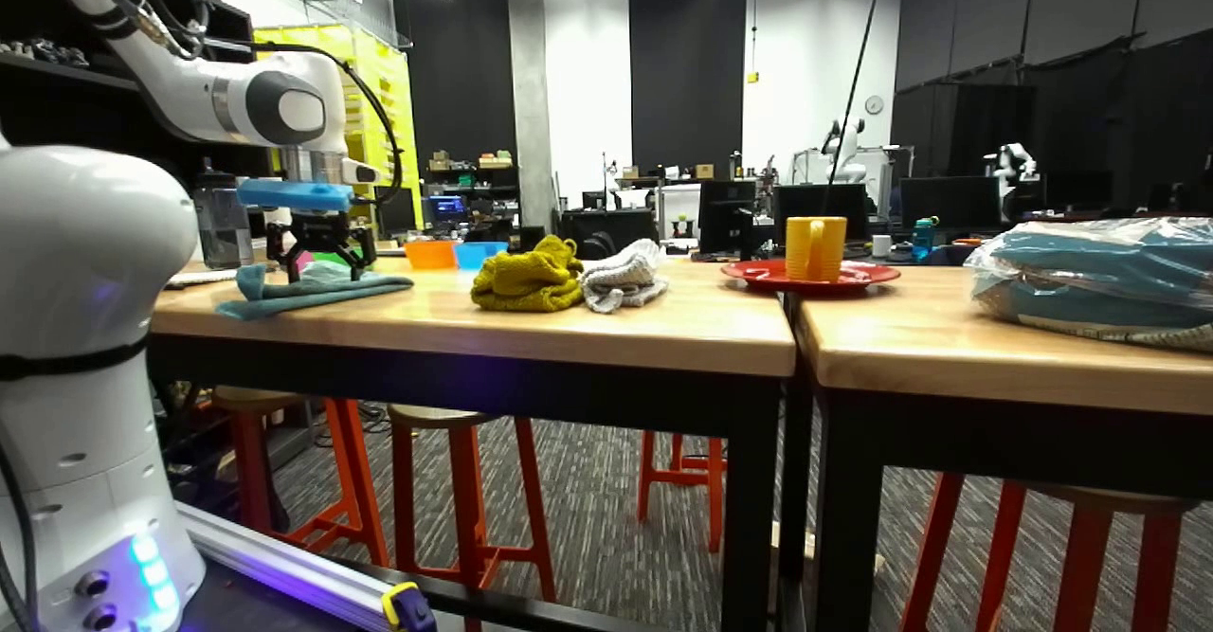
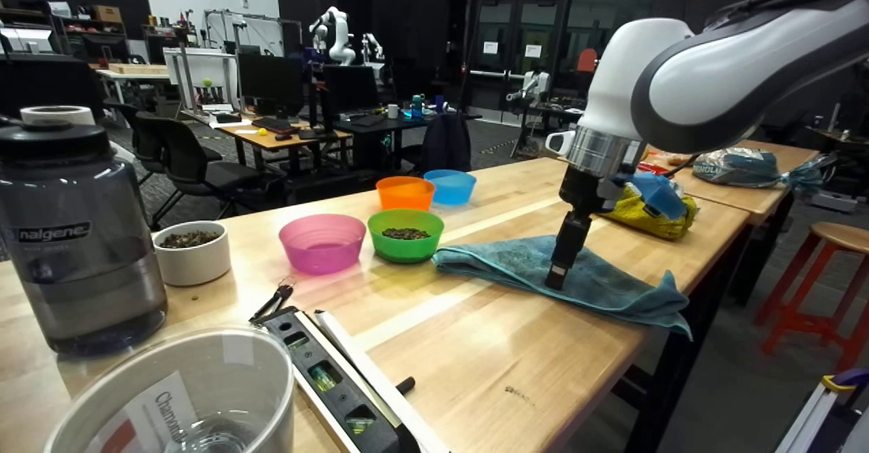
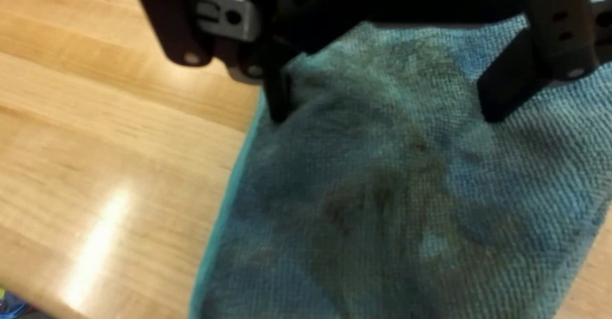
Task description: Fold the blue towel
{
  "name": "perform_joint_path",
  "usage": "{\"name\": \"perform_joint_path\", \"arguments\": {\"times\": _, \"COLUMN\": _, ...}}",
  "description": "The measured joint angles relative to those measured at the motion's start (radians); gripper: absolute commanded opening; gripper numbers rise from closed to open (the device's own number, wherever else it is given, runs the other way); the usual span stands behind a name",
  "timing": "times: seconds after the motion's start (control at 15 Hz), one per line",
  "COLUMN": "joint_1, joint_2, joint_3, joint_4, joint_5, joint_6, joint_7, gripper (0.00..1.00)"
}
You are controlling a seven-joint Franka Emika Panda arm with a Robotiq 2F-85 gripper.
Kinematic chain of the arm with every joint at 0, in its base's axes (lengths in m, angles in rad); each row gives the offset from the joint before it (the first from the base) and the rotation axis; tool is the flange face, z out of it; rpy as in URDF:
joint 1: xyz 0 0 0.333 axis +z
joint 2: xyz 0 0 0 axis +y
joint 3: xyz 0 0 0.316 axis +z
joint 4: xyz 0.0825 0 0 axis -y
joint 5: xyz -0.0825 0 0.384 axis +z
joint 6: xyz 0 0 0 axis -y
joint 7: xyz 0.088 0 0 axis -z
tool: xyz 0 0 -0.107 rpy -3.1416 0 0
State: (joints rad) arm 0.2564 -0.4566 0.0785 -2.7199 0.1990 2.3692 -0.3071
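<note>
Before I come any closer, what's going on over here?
A robot arm has the job of folding the blue towel on the wooden table. Its gripper is down at the towel with the fingers spread apart, so nothing is clamped; whether they touch it, I can't tell. The towel lies uneven, not yet neatly folded.

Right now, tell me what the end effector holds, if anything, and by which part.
Nothing is held: in the wrist view the end effector is open, its fingers apart with the blue towel showing between them, no part of it pinched.
</note>
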Motion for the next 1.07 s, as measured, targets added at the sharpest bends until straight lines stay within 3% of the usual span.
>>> {"name": "perform_joint_path", "arguments": {"times": 0.47, "joint_1": -0.022, "joint_2": 0.038, "joint_3": -0.049, "joint_4": 0.033, "joint_5": -0.043, "joint_6": 0.003, "joint_7": -0.039, "gripper": 1.00}}
{"name": "perform_joint_path", "arguments": {"times": 1.07, "joint_1": -0.151, "joint_2": 0.106, "joint_3": -0.150, "joint_4": 0.122, "joint_5": -0.156, "joint_6": 0.003, "joint_7": -0.114, "gripper": 1.00}}
